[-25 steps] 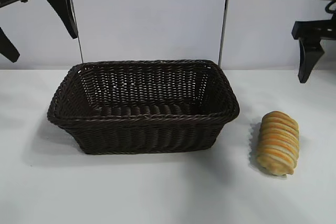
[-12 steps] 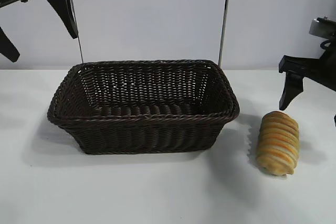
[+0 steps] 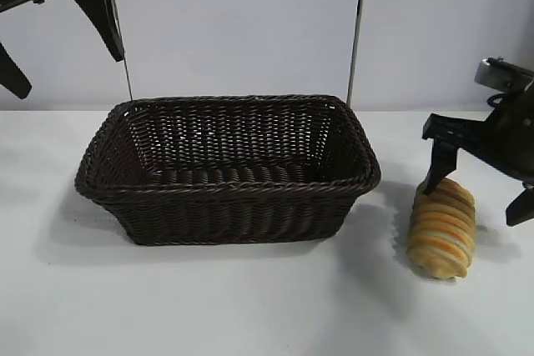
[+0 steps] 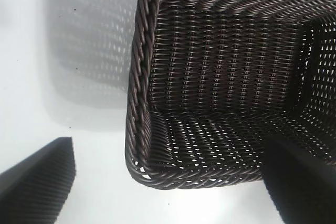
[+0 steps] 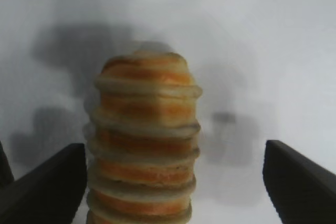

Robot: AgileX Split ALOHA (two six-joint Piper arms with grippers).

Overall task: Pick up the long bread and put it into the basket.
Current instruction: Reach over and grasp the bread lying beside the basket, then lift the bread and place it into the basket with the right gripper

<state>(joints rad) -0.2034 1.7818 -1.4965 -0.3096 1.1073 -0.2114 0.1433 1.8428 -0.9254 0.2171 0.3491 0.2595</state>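
Observation:
The long bread [image 3: 442, 228], a golden-yellow ridged loaf, lies on the white table to the right of the dark brown woven basket [image 3: 227, 204]. My right gripper [image 3: 474, 191] is open and low over the loaf's far end, one finger on each side of it. In the right wrist view the bread [image 5: 144, 140] stands between the spread fingers [image 5: 50, 190], close to one of them and apart from the other. My left gripper [image 3: 58, 43] is open and hangs high at the back left, above the basket's left end. The left wrist view looks down into the empty basket [image 4: 226, 87].
The white table [image 3: 250, 306] spreads bare in front of the basket and loaf. A pale wall with a thin dark vertical seam [image 3: 357, 31] stands behind.
My right gripper has come down and to the left from high at the right edge, until its fingers straddle the loaf's far end. The left arm, basket and bread have not moved.

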